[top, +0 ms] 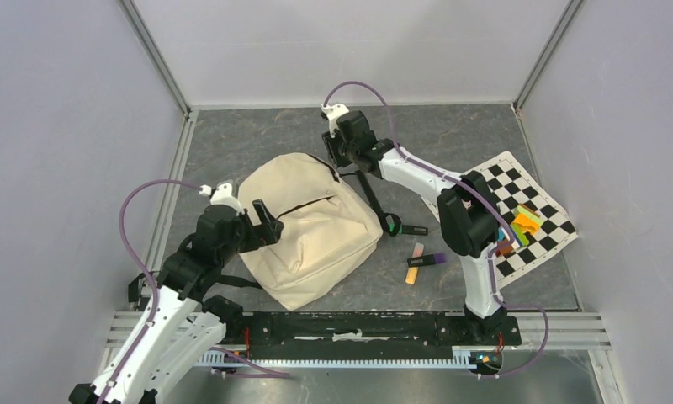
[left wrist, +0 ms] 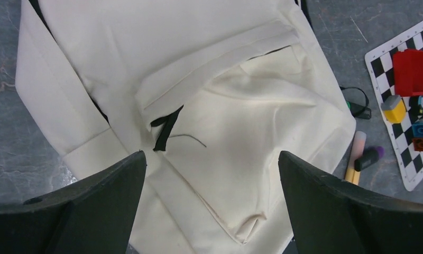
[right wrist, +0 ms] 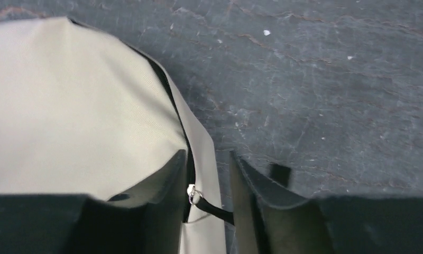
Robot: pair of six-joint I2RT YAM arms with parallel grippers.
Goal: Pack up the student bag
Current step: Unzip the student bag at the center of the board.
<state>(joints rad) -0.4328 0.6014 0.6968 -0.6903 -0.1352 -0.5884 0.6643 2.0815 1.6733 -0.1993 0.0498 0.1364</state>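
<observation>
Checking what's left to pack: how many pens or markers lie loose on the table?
3: a green-capped marker by the student bag's right edge, then a pink-orange highlighter and a purple-capped marker touching just nearer. The bag may hide others.

Left arm (top: 161, 316), right arm (top: 413, 172): white shells, black joints. Purple cable (top: 123, 220) loops along each. End effector fingers (left wrist: 93, 206) matte black.

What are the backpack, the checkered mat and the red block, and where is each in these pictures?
student bag (top: 312, 227), top view, middle of its cream front panel.
checkered mat (top: 514, 175), top view, bare squares near its far corner.
red block (left wrist: 410, 71), left wrist view, its top face.
</observation>
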